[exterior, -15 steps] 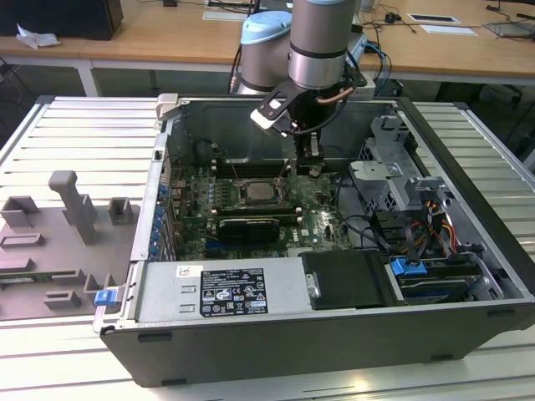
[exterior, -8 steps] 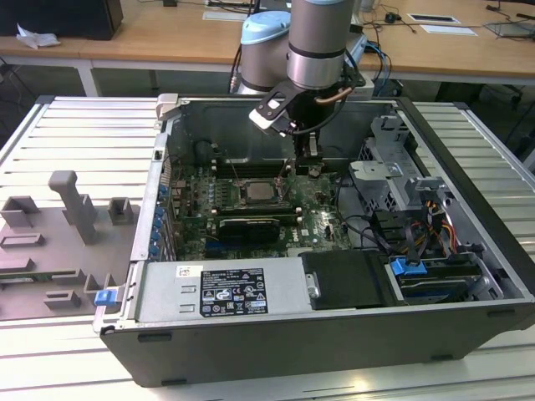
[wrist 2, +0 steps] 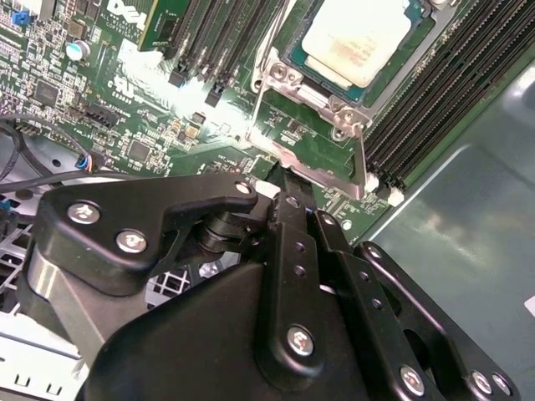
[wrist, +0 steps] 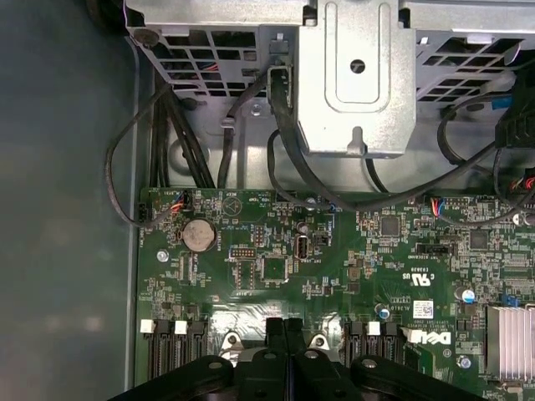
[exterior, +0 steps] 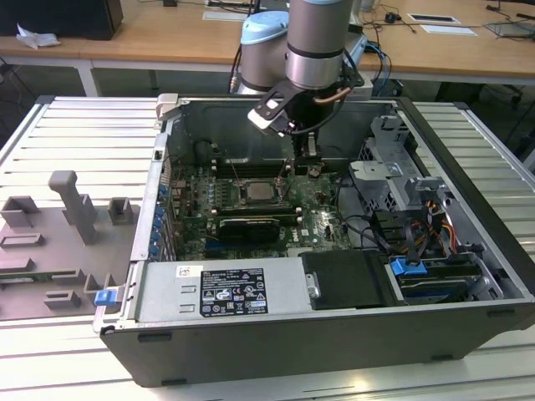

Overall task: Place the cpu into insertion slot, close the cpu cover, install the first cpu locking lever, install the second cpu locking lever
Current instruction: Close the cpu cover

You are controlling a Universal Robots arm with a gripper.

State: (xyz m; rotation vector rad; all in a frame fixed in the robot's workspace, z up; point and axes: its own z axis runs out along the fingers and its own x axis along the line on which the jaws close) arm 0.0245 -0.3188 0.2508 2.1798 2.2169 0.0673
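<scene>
The cpu [wrist 2: 355, 38] lies flat in its socket on the motherboard [wrist: 276, 259] with its pale top bare. The cpu cover [wrist 2: 313, 171] stands tilted up from the socket edge nearest the pincer [wrist 2: 288, 190], whose fingers are pressed narrow together, tips just at the cover's raised rim; whether they touch it I cannot tell. Memory slots [wrist 2: 426, 100] flank the socket, the case wall [wrist 2: 468, 251] rises just past one row, and a drive cage [wrist: 355, 75] with black cables [wrist: 284, 159] crowds the board's edge.

Second wrist view's edge crops the cpu [wrist 2: 355, 38].
</scene>
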